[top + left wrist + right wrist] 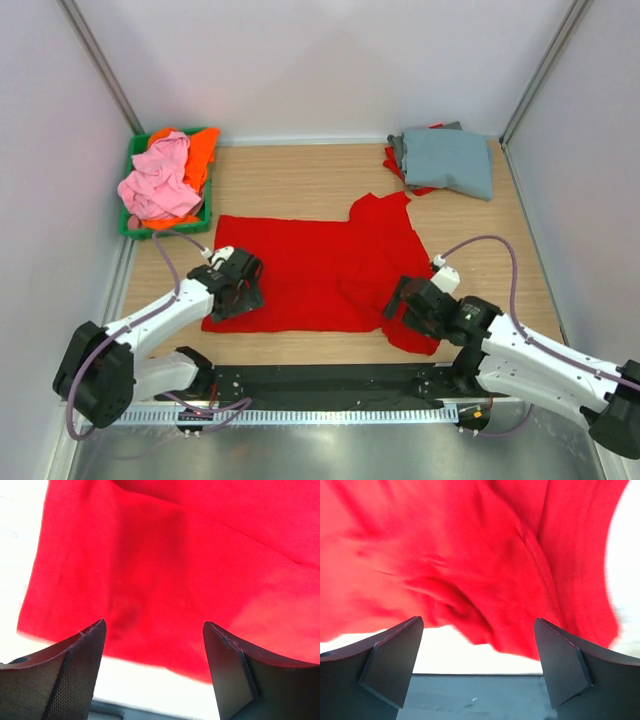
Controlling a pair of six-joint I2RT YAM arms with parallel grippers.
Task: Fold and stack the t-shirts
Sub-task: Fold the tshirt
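A bright red t-shirt (320, 270) lies spread on the wooden table, its near hem toward the arms. My left gripper (235, 285) is open above the shirt's near left corner; the left wrist view shows red cloth (165, 570) beyond the open fingers. My right gripper (410, 312) is open above the shirt's near right corner, with rumpled red cloth (485, 575) ahead of it. A folded grey-blue t-shirt (447, 160) lies at the back right on top of another red piece (400, 165). Pink (160, 180) and orange (200, 150) t-shirts are heaped in the bin.
A green plastic bin (135, 228) stands at the back left corner. White walls close in the table on three sides. A black rail (320, 380) runs along the near edge between the arm bases.
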